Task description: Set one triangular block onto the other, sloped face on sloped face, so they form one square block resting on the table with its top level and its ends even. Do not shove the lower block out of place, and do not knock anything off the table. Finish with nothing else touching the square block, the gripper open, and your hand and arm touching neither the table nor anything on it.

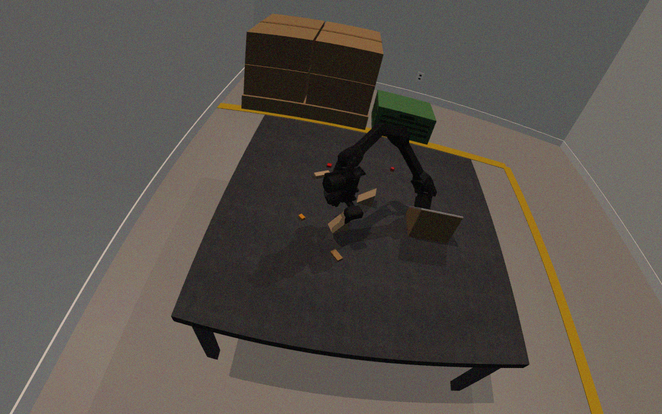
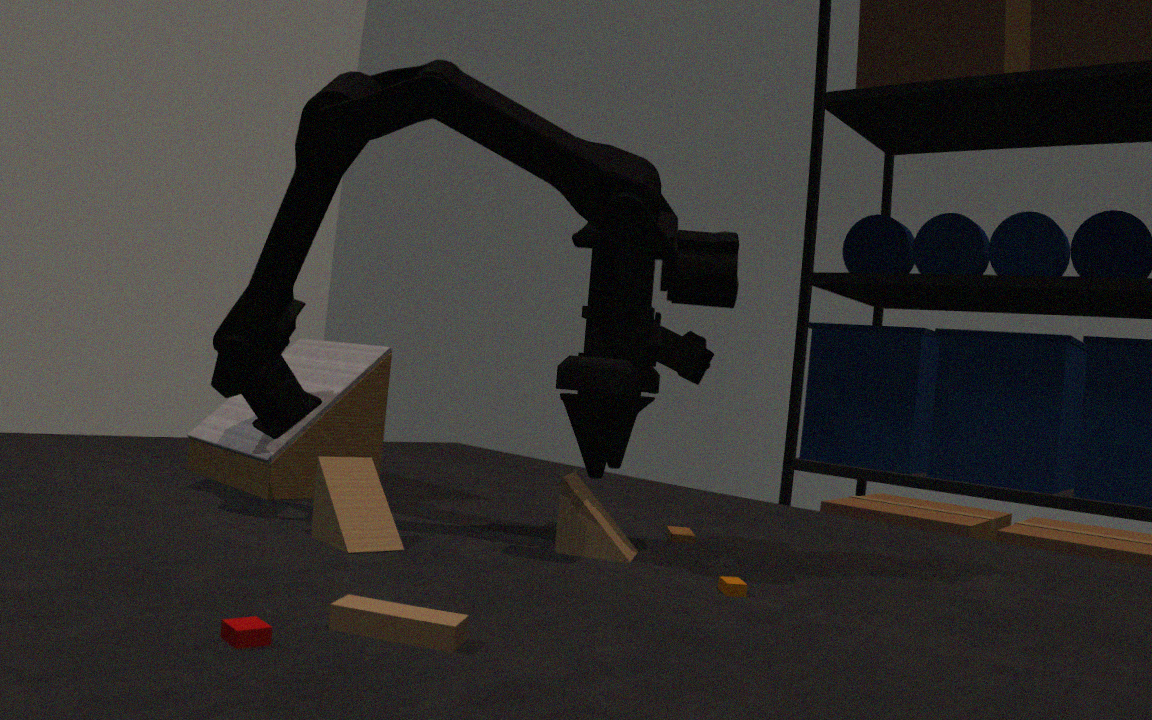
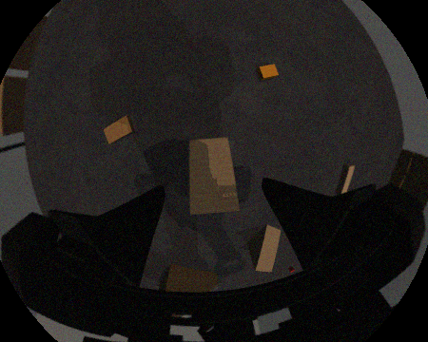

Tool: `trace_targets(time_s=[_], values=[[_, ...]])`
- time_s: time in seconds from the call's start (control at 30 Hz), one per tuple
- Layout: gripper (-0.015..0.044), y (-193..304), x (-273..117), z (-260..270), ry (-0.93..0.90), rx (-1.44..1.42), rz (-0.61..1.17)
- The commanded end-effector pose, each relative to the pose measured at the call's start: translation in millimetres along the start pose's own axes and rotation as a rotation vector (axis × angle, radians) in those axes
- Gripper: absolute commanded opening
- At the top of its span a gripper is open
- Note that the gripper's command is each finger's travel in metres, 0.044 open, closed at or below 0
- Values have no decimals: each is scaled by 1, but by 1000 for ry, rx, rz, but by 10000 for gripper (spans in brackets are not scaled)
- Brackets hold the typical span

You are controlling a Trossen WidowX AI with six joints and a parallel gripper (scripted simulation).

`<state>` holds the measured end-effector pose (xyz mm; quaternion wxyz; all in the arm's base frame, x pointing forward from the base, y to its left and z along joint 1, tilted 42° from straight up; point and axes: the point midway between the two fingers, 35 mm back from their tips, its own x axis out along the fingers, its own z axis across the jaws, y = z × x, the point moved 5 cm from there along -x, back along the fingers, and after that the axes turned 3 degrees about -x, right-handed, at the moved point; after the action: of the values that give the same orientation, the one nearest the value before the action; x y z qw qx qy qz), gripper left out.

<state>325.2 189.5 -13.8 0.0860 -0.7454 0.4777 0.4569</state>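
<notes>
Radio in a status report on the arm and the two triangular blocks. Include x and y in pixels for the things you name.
Fingers (image 2: 605,472) open, above one triangular block (image 2: 593,528) (image 3: 214,176). Other triangular block (image 1: 366,195) (image 2: 356,505) (image 3: 269,249) standing apart, unstacked. Nothing seen between fingers and block below.

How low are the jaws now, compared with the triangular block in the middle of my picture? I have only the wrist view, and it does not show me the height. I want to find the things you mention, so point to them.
Observer: The exterior view shows the jaws open and pointing down, their tips close to the top edge of that triangular block (image 1: 335,223) (image 2: 593,528) (image 3: 214,176) and well above the table. I cannot tell if they touch it.
Operator: And the other triangular block, how does it rest?
Observer: In the exterior view, the other triangular block (image 1: 366,195) (image 2: 361,505) (image 3: 269,249) stands on the table, its sloped face upward and descending to the right of that picture.
Operator: What does the arm stand on?
Observer: Its foot (image 2: 271,420) is on the sloped top of a large wooden wedge (image 1: 436,226) (image 2: 347,429) (image 3: 192,280).
</notes>
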Motion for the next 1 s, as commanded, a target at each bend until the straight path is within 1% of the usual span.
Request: trace_targets(time_s=[0.0, 0.97], values=[[440, 2, 11, 0, 5, -9, 14], [440, 9, 58, 1, 7, -8, 16]])
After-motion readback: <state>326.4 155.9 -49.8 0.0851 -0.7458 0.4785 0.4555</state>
